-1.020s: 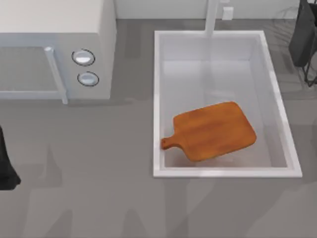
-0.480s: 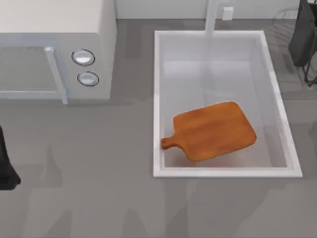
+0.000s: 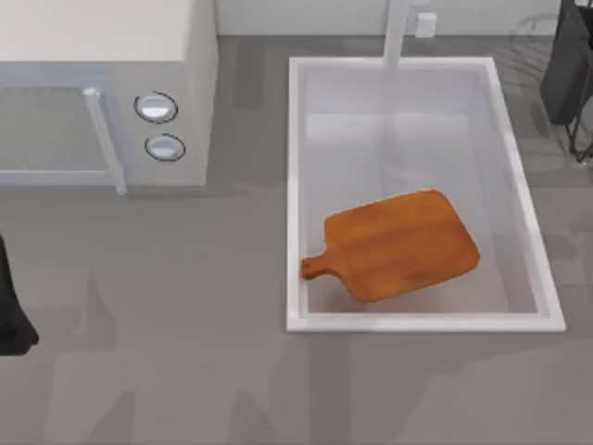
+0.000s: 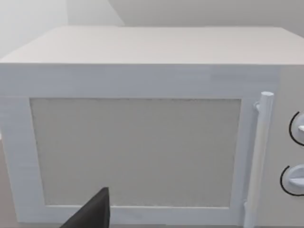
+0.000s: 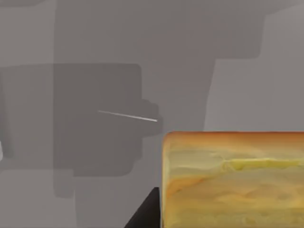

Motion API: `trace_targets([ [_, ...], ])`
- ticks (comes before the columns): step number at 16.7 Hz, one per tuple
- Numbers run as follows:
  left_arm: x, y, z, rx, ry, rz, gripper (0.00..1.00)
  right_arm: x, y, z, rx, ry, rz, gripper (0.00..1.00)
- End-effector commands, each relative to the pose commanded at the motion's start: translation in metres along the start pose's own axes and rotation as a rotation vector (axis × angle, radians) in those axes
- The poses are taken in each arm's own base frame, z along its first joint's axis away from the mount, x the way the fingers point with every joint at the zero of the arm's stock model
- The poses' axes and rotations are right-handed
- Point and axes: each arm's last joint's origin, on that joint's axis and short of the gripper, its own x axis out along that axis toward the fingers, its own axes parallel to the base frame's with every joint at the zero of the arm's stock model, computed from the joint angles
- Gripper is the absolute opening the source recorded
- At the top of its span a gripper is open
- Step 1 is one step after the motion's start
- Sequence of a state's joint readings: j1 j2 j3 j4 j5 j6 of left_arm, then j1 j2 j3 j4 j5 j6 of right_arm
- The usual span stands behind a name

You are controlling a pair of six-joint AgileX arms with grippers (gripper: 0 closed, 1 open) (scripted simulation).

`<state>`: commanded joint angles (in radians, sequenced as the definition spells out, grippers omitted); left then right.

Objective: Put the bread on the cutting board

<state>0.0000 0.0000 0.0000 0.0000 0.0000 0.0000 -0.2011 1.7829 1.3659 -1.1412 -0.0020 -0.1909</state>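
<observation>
Nothing has shifted since the earlier top views: board, sink and both arms sit as before.

Board (image 3: 400,244) lies flat in the white sink (image 3: 295,185), handle toward the microwave (image 3: 102,93) at the surface's left. Bread (image 5: 232,180) sits close under the right wrist camera, a dark finger (image 5: 145,213) touching its edge; whether the right claw grips it, I cannot tell. Left arm (image 3: 11,306) is parked at the left edge, facing the microwave door; its claw's state is unclear.

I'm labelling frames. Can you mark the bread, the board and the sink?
bread (image 5: 232,180), right wrist view, its near face.
board (image 3: 403,243), top view, middle of the blade.
sink (image 3: 295,185), top view, left rim.
</observation>
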Motion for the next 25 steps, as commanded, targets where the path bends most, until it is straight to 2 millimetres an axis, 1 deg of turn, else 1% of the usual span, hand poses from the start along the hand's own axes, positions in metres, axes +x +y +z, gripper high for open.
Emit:
trace_targets([
  [3,0.000,0.000,0.000,0.000,0.000,0.000,1.00,0.002,0.001,0.001,-0.004,0.004,0.002,0.00],
  [4,0.000,0.000,0.000,0.000,0.000,0.000,1.00,0.003,0.005,0.004,-0.028,0.008,0.003,0.00],
  [5,0.000,0.000,0.000,0.000,0.000,0.000,1.00,0.003,0.012,0.010,-0.074,0.012,0.004,0.00],
  [7,0.000,0.000,0.000,0.000,0.000,0.000,1.00,0.005,0.035,0.029,-0.224,0.018,0.008,0.00],
  [9,0.000,0.000,0.000,0.000,0.000,0.000,1.00,0.007,0.071,0.050,-0.443,0.023,0.012,0.00],
  [10,0.000,0.000,0.000,0.000,0.000,0.000,1.00,0.009,0.094,0.059,-0.572,0.026,0.015,0.00],
  [12,0.000,0.000,0.000,0.000,0.000,0.000,1.00,0.015,0.147,0.073,-0.854,0.031,0.022,0.00],
  [14,0.000,0.000,0.000,0.000,0.000,0.000,1.00,0.022,0.204,0.076,-1.131,0.032,0.027,0.00],
  [16,0.000,0.000,0.000,0.000,0.000,0.000,1.00,0.027,0.254,0.072,-1.357,0.025,0.029,0.00],
  [17,0.000,0.000,0.000,0.000,0.000,0.000,1.00,0.029,0.273,0.069,-1.442,0.018,0.028,0.00],
  [18,0.000,0.000,0.000,0.000,0.000,0.000,1.00,0.030,0.288,0.066,-1.504,0.012,0.027,0.00],
  [19,0.000,0.000,0.000,0.000,0.000,0.000,1.00,0.030,0.297,0.064,-1.546,0.006,0.025,0.00],
  [20,0.000,0.000,0.000,0.000,0.000,0.000,1.00,0.030,0.302,0.063,-1.566,0.004,0.025,0.00],
  [25,0.000,0.000,0.000,0.000,0.000,0.000,1.00,0.030,0.301,0.063,-1.561,0.002,0.024,0.00],
])
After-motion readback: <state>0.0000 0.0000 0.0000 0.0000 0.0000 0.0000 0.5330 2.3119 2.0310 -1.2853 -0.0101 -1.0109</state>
